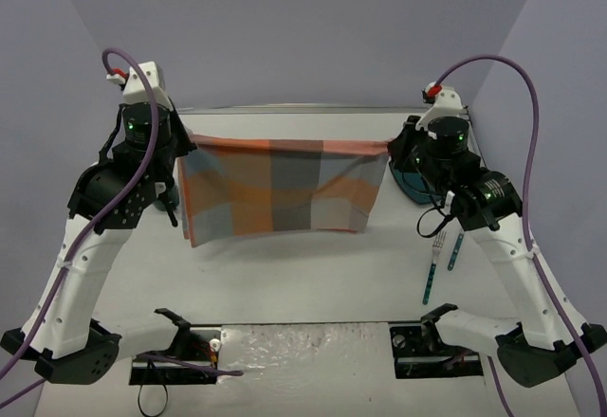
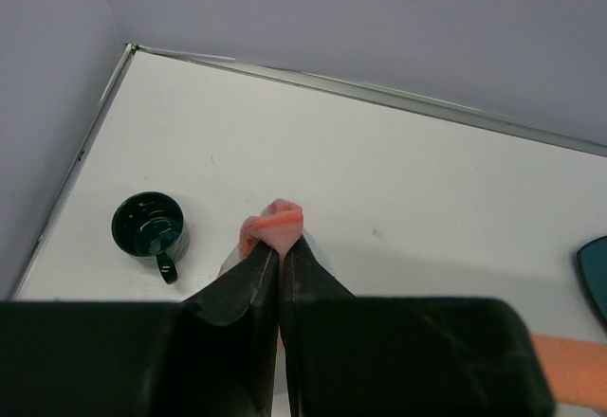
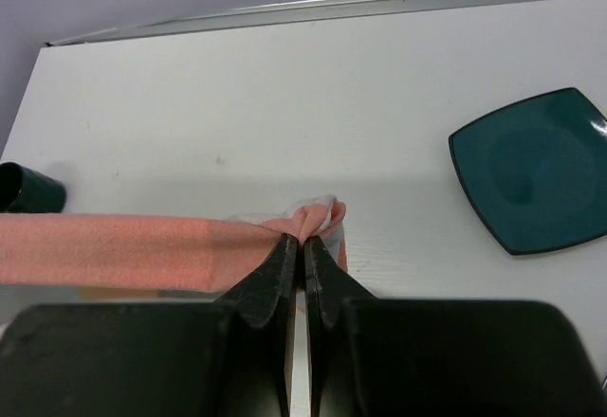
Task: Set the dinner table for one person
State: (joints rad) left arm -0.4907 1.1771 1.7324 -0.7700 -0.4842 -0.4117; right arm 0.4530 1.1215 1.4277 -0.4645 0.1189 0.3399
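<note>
Item: dinner table [image 1: 313,280]. White matte top beneath both arms; I work over its middle.

Item: placemat [image 1: 275,194]. Plaid cloth hung spread between the arms. I cannot tell whether its lower edge touches the top.

Item: left gripper [image 2: 278,251]. Clamped on a bunched orange corner of the cloth.

Item: right gripper [image 3: 304,242]. Pinched shut on the opposite corner.

Item: mug [image 2: 149,227]. Dark green, upright, far left.

Item: plate [image 3: 531,171]. Teal, square, far right.

Item: fork [image 1: 436,265]. Near the right arm, beside a second teal-handled utensil I cannot identify.

Handling note, my judgement: the step is laying the cloth flat. I would hold both corners level and taut, let the lower edge land first, then draw the top edge away and down, square to the table's edge, between mug and plate, clear of the cutlery. I would open the fingers only once the cloth lies flat, or it may fold.
</note>
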